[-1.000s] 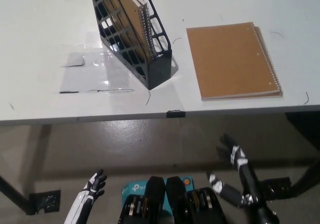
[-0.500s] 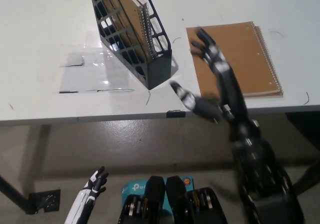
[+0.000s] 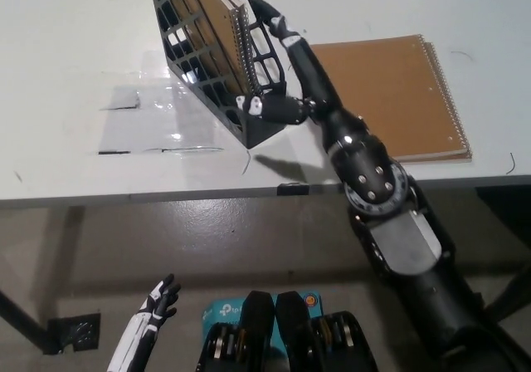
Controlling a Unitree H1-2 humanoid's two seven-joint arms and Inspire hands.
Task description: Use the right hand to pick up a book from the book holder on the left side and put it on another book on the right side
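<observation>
The white table carries a black lattice-walled book holder on its left part. The holder leans, with its open top toward the far edge of the table. Inside it stand spiral-bound notebooks with brown covers; the wire binding of the nearest one faces the holder's right wall.

To the right of the holder, apart from it, a second brown spiral-bound notebook lies flat on the table. Its wire binding runs along its right edge. A further cover edge shows beneath it on that side.

The black right arm comes in from the bottom right and crosses the table's front edge. The right hand is at the right wall of the book holder. Its fingers are spread and extend up along the outside of the lattice wall, while the thumb lies low near the holder's front corner. The hand is wide and grips nothing; the standing notebooks are all inside the holder.

The white left hand rests below the table edge at lower left, fingers apart and empty.

A patch of clear tape lies on the table left of the holder.
</observation>
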